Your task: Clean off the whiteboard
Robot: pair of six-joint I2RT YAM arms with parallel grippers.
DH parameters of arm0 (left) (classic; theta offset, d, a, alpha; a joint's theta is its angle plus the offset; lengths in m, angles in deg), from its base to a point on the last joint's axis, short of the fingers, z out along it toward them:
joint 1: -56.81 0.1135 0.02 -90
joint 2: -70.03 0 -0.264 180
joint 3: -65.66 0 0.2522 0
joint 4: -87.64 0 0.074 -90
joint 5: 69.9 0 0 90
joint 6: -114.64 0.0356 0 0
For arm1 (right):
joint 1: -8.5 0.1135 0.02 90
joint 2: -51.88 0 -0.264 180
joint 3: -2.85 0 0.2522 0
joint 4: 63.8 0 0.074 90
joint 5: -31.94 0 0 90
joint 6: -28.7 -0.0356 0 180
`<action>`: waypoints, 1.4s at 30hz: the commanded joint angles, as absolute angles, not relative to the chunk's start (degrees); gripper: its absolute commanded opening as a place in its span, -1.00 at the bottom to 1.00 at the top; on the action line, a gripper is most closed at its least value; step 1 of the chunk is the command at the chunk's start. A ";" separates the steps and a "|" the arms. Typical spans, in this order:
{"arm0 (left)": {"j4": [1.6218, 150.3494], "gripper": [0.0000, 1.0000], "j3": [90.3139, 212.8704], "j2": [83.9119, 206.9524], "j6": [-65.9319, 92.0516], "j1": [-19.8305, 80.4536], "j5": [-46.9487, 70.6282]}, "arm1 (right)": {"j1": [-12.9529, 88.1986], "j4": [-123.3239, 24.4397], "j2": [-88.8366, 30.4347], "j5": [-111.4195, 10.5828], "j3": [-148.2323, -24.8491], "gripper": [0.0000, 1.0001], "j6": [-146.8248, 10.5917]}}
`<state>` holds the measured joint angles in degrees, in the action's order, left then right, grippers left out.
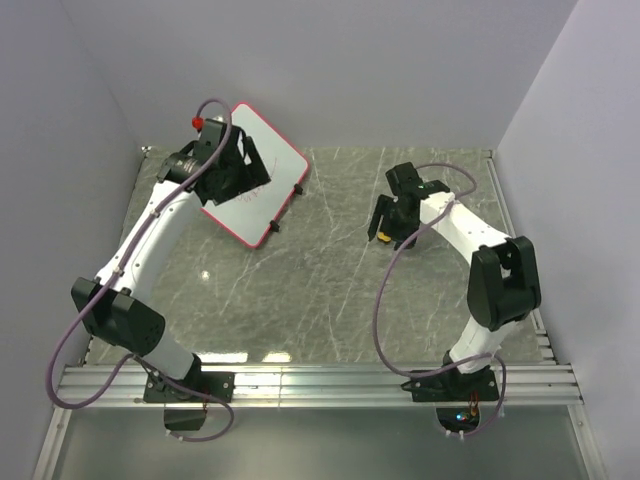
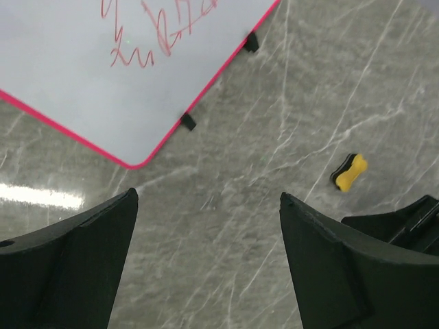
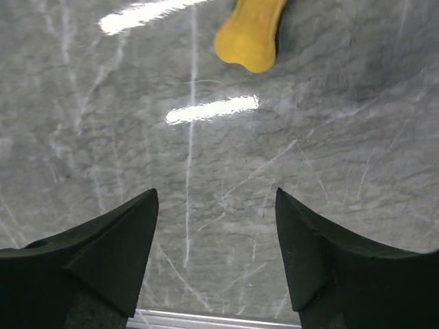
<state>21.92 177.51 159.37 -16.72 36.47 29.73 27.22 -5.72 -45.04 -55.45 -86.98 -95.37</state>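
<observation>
The whiteboard (image 1: 278, 172) sits at the far left of the grey marble worktop (image 1: 320, 290), turned askew, with the left arm covering part of it in the top view. Red scribbles (image 2: 147, 41) mark its white face. Two small black feet (image 2: 187, 122) stick out from the right-hand edge of its pink-red frame. The left gripper (image 2: 207, 197) hangs above the whiteboard, its jaws spread wide with nothing between them. Well to the right of the whiteboard, a small yellow bone-shaped eraser (image 2: 348, 172) lies flat on the worktop. The right gripper (image 3: 216, 192) hovers just beside that eraser, far from the whiteboard, its jaws also set wide and holding nothing
</observation>
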 commanded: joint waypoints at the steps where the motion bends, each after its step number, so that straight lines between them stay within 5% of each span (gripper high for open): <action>1: 22.11 0.78 174.62 154.23 -17.20 36.24 29.24 | 25.91 -3.45 -46.11 -56.21 -88.95 0.50 -98.91; 17: 22.82 0.78 169.16 150.09 -14.30 36.16 28.36 | 21.24 -4.42 -58.94 -60.61 -99.93 0.18 -100.68; 30: 23.87 0.76 169.86 152.99 -13.68 36.07 27.66 | 21.15 -6.27 -66.94 -61.66 -103.89 0.15 -100.41; 36: 22.73 0.77 174.24 156.06 -11.40 36.07 29.06 | 20.89 -7.15 -69.58 -61.93 -103.90 0.00 -100.24; 42: 20.80 0.81 184.44 162.74 -8.32 37.21 32.74 | 20.62 -8.29 -69.41 -61.84 -101.53 -0.34 -100.15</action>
<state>20.82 179.01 161.29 -11.30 36.47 29.82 20.99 -7.10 -69.33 -60.39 -101.80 -100.35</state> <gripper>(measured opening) 0.901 0.365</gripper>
